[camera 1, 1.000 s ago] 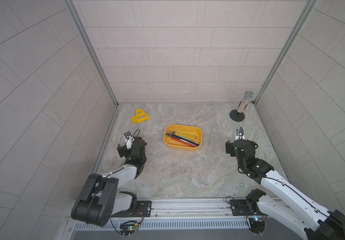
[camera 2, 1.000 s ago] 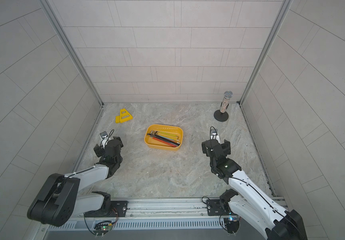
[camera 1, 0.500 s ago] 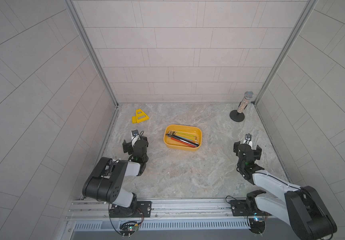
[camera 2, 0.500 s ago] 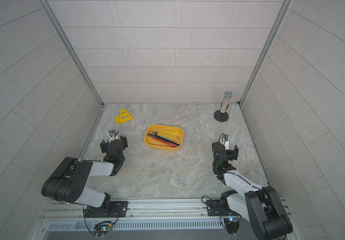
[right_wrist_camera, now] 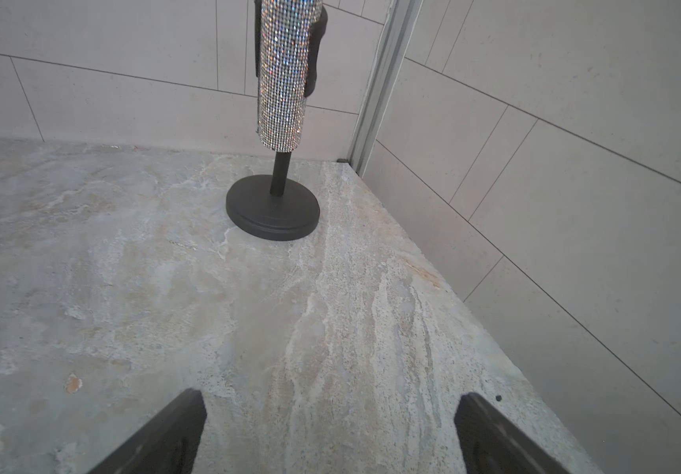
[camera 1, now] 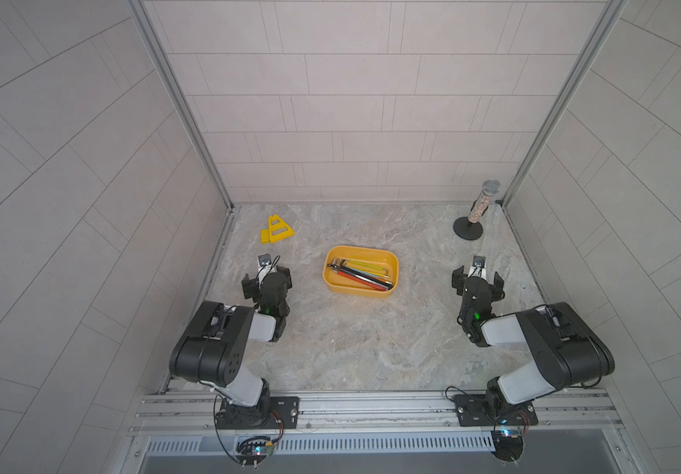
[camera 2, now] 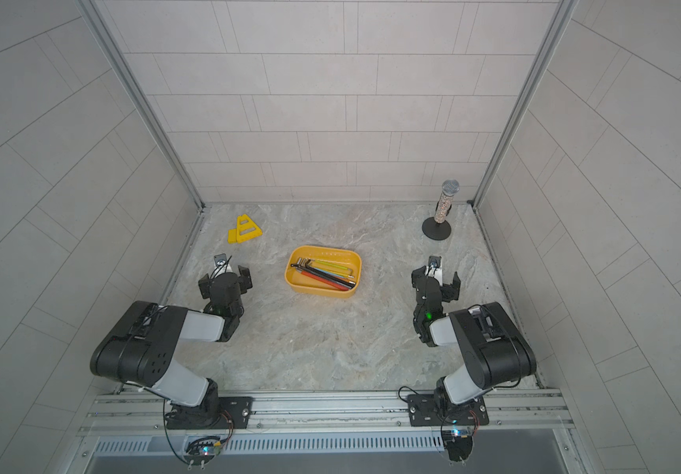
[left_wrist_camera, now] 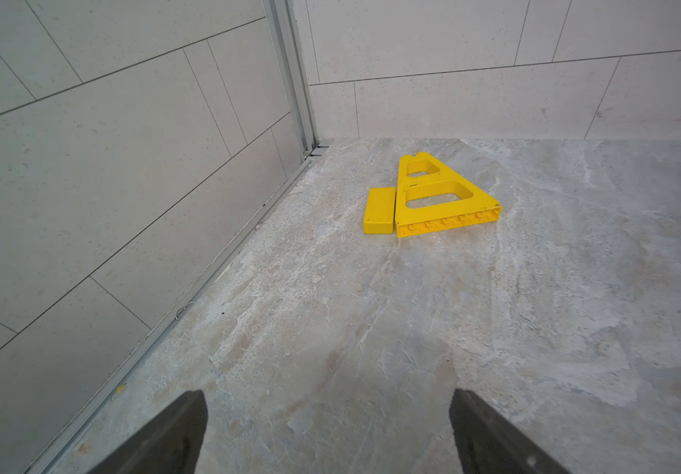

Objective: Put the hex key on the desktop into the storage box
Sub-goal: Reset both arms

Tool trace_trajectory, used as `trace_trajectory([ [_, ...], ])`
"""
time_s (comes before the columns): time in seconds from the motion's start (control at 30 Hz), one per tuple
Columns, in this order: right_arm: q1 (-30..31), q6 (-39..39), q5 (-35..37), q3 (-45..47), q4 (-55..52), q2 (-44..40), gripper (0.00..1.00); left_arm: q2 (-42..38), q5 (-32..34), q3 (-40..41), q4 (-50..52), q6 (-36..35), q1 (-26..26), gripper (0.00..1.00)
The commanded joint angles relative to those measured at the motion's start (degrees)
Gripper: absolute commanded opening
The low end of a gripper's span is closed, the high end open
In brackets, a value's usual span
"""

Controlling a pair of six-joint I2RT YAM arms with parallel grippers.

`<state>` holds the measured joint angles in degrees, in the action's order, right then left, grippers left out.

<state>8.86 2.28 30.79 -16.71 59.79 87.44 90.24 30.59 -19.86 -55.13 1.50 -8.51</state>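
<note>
Task status: Every visible hex key, here a bundle of hex keys [camera 1: 361, 275], lies inside the yellow-orange storage box [camera 1: 351, 289], centre of frame in both top views. None shows loose on the marbled desktop [camera 1: 371, 344], so the job looks done (unless a key hides behind an arm).
What is left: By this evidence, nothing to carry; at most parking the arms.
Left gripper [camera 1: 267, 279]: Left of the box, well apart from it, jaws spread wide and empty. The arm is folded back toward its rail base at lower left.
Right gripper [camera 1: 477, 277]: Right of the box in a mirrored fold, jaws spread as wide, nothing between them.
Left wrist view: Dark fingertips [left_wrist_camera: 183, 427] at the bottom edge flank bare stone. A yellow triangular bracket [left_wrist_camera: 441, 197] and small yellow block [left_wrist_camera: 379, 210] sit side by side above centre.
Right wrist view: A rhinestone-covered microphone [right_wrist_camera: 283, 74] stands upright on its black stand at upper centre, well clear of the fingers.
</note>
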Motion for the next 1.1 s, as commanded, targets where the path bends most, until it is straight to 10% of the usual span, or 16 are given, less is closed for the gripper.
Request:
trace_trajectory([
  [0.0,-2.0,0.9,-4.6,-0.6,0.7,-0.3,1.00,-1.7,-0.7,-1.6,3.4,0.6,0.2,1.00],
  [1.07,-3.6,1.3,-8.7,-2.6,-0.4,3.2,1.00,-0.1,-0.6,-1.6,0.9,0.3,0.3,1.00],
])
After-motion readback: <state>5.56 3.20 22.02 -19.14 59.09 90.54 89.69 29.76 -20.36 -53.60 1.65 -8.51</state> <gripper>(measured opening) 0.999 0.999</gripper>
